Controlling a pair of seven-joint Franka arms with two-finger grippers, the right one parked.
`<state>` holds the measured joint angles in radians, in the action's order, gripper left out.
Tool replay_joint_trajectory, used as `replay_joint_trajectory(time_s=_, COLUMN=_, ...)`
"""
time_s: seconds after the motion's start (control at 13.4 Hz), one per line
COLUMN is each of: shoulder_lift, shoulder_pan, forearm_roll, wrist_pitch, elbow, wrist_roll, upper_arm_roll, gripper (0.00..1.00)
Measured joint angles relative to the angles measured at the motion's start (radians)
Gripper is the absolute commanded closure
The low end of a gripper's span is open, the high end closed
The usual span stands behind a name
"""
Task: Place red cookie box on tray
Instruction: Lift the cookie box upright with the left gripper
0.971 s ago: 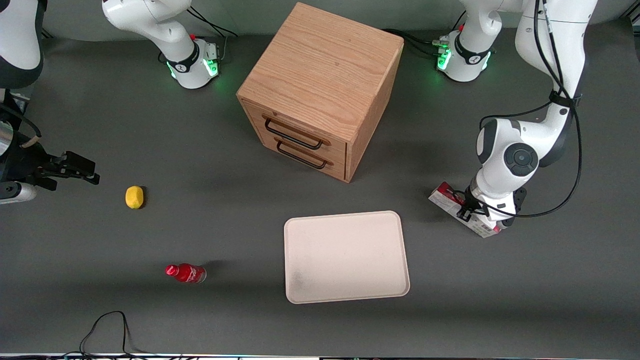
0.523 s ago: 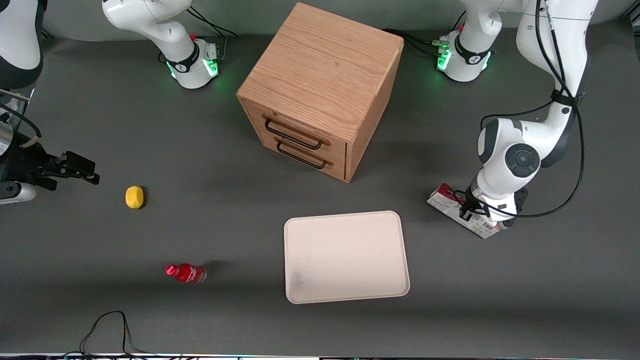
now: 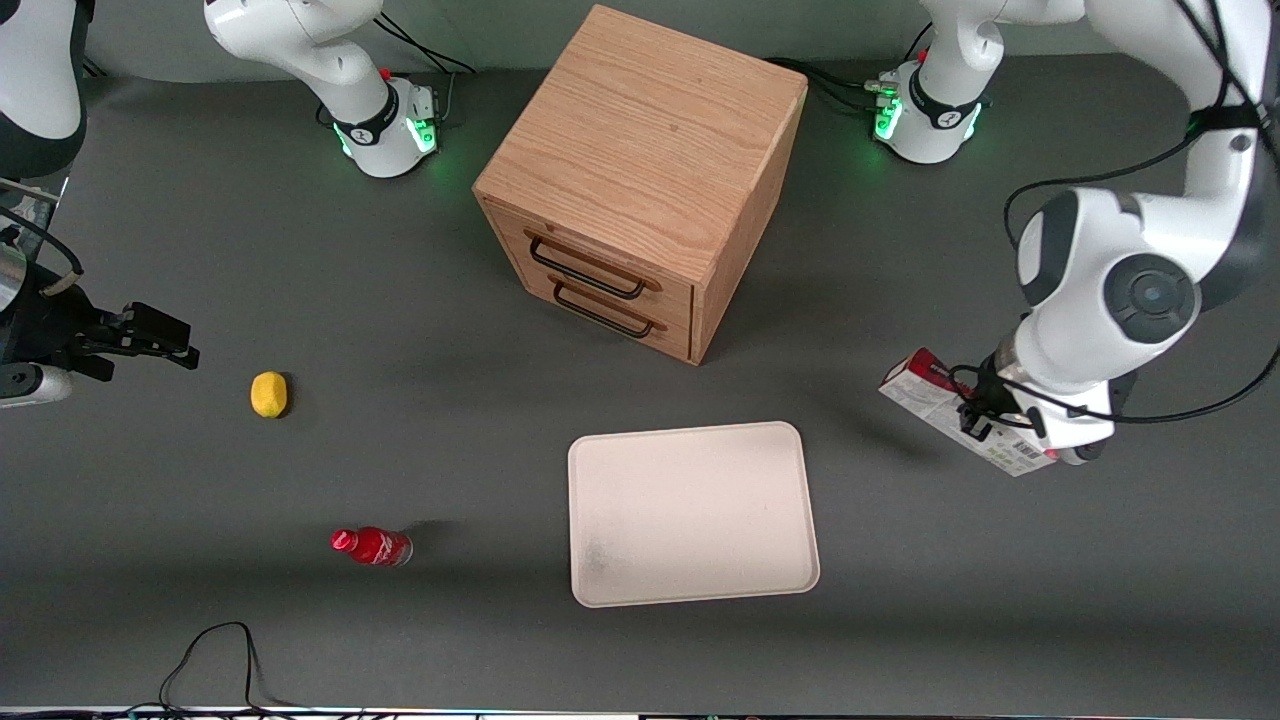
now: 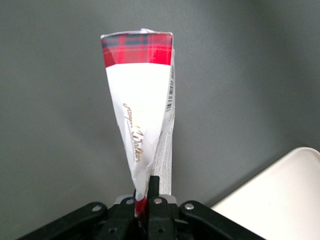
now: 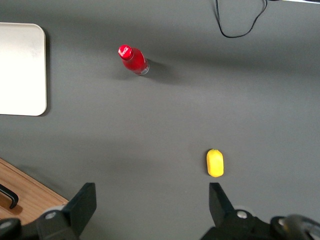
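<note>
Red cookie box (image 3: 945, 410) now lifted off table, clamped in gripper (image 3: 985, 418), beside tray (image 3: 690, 512).

tray (image 4: 285, 200) cut off by edge, claw (image 4: 145, 205) partly cropped

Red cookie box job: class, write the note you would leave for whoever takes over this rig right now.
Claw: shut on the red cookie box, held above the table toward the working arm's end.
Tray: bare, on the table nearer the front camera than the wooden drawer cabinet.
Done: box gripped and lifted.
Left: carry it over the tray, lower it, open the claw.
</note>
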<state>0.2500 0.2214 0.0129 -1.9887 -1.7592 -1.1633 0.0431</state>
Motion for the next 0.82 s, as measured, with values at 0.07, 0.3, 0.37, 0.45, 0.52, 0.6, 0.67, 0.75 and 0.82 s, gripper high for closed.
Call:
replay_joint_trajectory(time_s=0.07, shoulder_lift=-0.014, shoulder_pan=0.0, forearm_roll=0.0, wrist_pitch=0.053, elbow=0.036, wrist_roll=0.0, upper_arm_roll=0.0, gripper=1.0)
replay_joint_trajectory(time_s=0.3, shoulder_lift=-0.039, shoulder_pan=0.0, forearm_roll=0.002, wrist_pitch=0.196, elbow=0.135, wrist_roll=0.0, upper_arm_roll=0.0, gripper=1.0)
replay_joint_trajectory(time_s=0.37, shoulder_lift=-0.042, shoulder_pan=0.0, forearm_roll=0.002, wrist_pitch=0.219, elbow=0.158, wrist_roll=0.0, upper_arm_roll=0.0, gripper=1.0)
replay_joint_trajectory(time_s=0.45, shoulder_lift=-0.042, shoulder_pan=0.0, forearm_roll=0.002, wrist_pitch=0.228, elbow=0.177, wrist_roll=0.0, upper_arm_roll=0.0, gripper=1.0)
replay_joint_trajectory(time_s=0.52, shoulder_lift=-0.042, shoulder_pan=0.0, forearm_roll=0.002, wrist_pitch=0.229, elbow=0.191, wrist_roll=0.0, upper_arm_roll=-0.001, gripper=1.0)
replay_joint_trajectory(time_s=0.6, shoulder_lift=-0.042, shoulder_pan=0.0, forearm_roll=0.002, wrist_pitch=0.229, elbow=0.203, wrist_roll=0.002, upper_arm_roll=-0.002, gripper=1.0)
replay_joint_trajectory(time_s=0.67, shoulder_lift=-0.042, shoulder_pan=0.001, forearm_roll=0.003, wrist_pitch=0.229, elbow=0.213, wrist_roll=0.016, upper_arm_roll=-0.005, gripper=1.0)
replay_joint_trajectory(time_s=0.75, shoulder_lift=-0.042, shoulder_pan=0.007, forearm_roll=0.003, wrist_pitch=0.229, elbow=0.221, wrist_roll=0.059, upper_arm_roll=-0.008, gripper=1.0)
replay_joint_trajectory(time_s=0.82, shoulder_lift=-0.041, shoulder_pan=0.019, forearm_roll=0.003, wrist_pitch=0.228, elbow=0.228, wrist_roll=0.126, upper_arm_roll=-0.011, gripper=1.0)
